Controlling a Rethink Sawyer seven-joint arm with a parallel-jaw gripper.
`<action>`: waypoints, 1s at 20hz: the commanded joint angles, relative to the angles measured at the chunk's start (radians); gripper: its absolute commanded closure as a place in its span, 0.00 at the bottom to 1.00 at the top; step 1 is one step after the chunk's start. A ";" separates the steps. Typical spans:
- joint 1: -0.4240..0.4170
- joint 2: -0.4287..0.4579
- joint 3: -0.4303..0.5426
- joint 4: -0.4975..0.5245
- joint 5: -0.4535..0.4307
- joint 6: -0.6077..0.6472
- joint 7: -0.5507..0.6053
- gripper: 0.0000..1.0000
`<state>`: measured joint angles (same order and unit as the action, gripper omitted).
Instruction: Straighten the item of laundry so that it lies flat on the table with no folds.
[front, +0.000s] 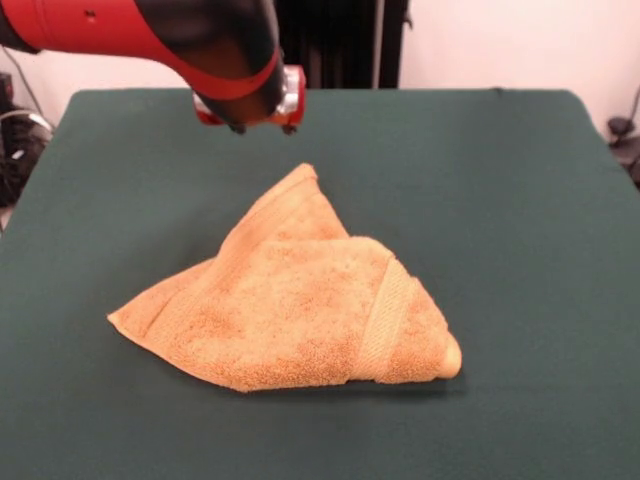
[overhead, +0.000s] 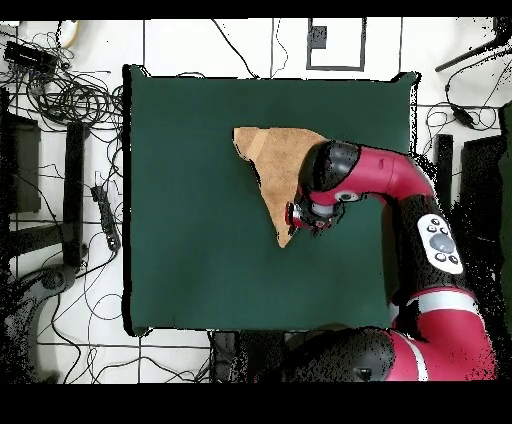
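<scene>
The item of laundry (front: 300, 310), a golden-orange terry towel, lies folded over itself in a rough triangle at the middle of the dark green table (front: 520, 200). A flat woven band runs across its right-hand fold. One corner points toward the far side. My gripper (front: 263, 128) hangs in the air just above and beyond that far corner, open and holding nothing. From overhead the towel (overhead: 275, 160) tapers to a point near the gripper (overhead: 305, 216), and the arm hides its right part. Around the towel the table (overhead: 190, 200) spreads wide.
The red and black arm (overhead: 380, 175) reaches in over the table's right side in the overhead view. Cables (overhead: 60, 90) and dark equipment lie on the floor past the table's edges. A black post (front: 340, 45) stands behind the far edge.
</scene>
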<state>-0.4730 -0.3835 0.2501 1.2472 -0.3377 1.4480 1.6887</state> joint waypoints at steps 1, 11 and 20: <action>0.056 0.034 0.171 -0.223 0.022 0.199 -0.198 0.00; 0.129 0.300 0.271 -0.675 0.010 0.299 -0.143 0.00; 0.191 0.427 0.269 -0.780 -0.032 0.151 -0.094 0.00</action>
<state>-0.3454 -0.0923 0.4009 0.5379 -0.3396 1.6900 1.6887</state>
